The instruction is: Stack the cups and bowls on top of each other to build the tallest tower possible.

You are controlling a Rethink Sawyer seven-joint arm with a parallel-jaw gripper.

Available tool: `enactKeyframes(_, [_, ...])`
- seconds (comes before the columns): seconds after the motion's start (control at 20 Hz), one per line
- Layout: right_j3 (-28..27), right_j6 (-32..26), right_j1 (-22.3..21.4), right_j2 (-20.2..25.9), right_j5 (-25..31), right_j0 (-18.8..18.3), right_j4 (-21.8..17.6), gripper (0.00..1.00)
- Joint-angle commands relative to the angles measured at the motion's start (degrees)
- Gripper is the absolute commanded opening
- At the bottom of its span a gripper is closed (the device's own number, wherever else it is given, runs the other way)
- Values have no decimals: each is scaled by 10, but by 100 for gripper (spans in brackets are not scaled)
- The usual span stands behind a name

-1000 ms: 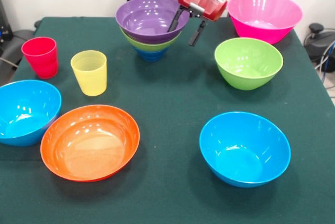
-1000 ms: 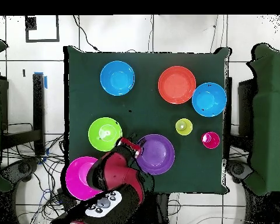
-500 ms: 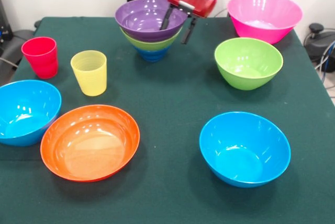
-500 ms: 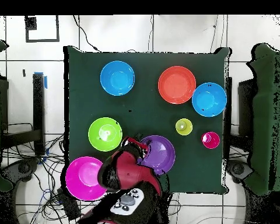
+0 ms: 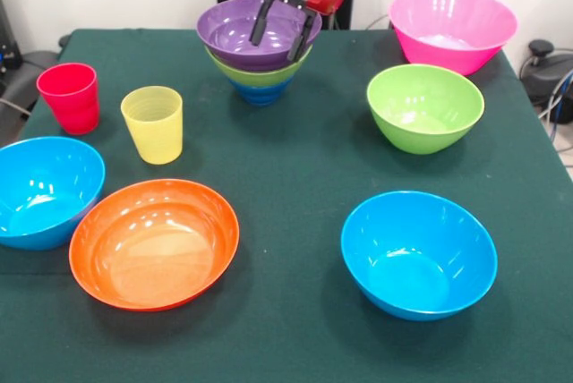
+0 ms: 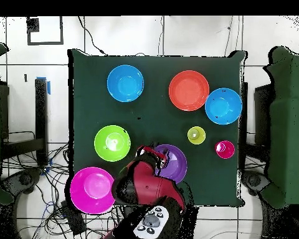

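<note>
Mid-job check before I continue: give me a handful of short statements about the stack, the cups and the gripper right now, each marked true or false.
1. The purple bowl is the top of the tower. True.
2. The gripper is shut on the yellow cup. False: it is open, its fingers over the purple bowl, and the yellow cup stands free on the table.
3. The red cup is nested inside the yellow cup. False: they stand apart, side by side.
4. The pink bowl sits alone, with nothing in it. True.
5. The orange bowl is already in the tower. False: it lies on the table by itself, beside a light blue bowl.
</note>
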Motion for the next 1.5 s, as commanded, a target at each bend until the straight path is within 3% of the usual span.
enactKeyframes(0.05, [24, 24, -19, 73, 74, -6, -46, 100])
enactKeyframes(0.75, [27, 31, -26, 78, 75, -17, -62, 100])
enactKeyframes(1.3, [21, 10, -87, 112, 153, -53, -71, 100])
enactKeyframes(1.5, [22, 7, -93, 121, 156, -66, -77, 100])
